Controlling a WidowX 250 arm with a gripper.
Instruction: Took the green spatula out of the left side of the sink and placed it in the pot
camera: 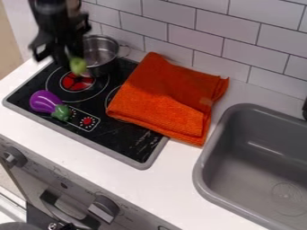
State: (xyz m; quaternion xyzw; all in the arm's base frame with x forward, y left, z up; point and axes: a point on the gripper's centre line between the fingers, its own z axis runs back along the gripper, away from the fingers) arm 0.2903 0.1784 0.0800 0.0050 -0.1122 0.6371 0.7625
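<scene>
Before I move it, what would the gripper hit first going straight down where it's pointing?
Probably the stove top, near the burner with the red center. The metal pot looks just beside that line, but the gripper's height is hard to judge.

The arm [53, 13] and a green thing [78, 66] are blurred, the pot [102, 50] partly hidden, the sink [205, 167] cut off.
</scene>
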